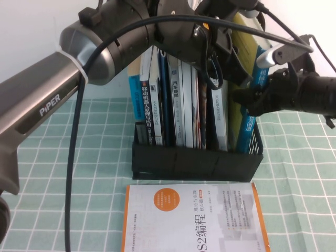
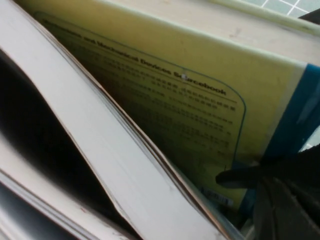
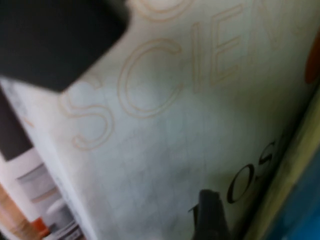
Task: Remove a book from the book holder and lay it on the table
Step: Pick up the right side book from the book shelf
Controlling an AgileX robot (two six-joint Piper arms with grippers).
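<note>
The book [image 1: 247,58] stood tilted in the rightmost slot of the black mesh book holder [image 1: 197,163], its long axis rising up and back. The right gripper [image 1: 247,97] sat right against its blue spine edge, jaws parted around the thick volume, not visibly clamped. The left gripper [image 1: 212,50] hung over the top of the rack just left of it; its opening could not be told. Smooth yellow-green cover, stiff pages.

A robotics lab bench: grid cloth table [image 1: 47,173] (technical books [image 1: 181,105] racked).
</note>
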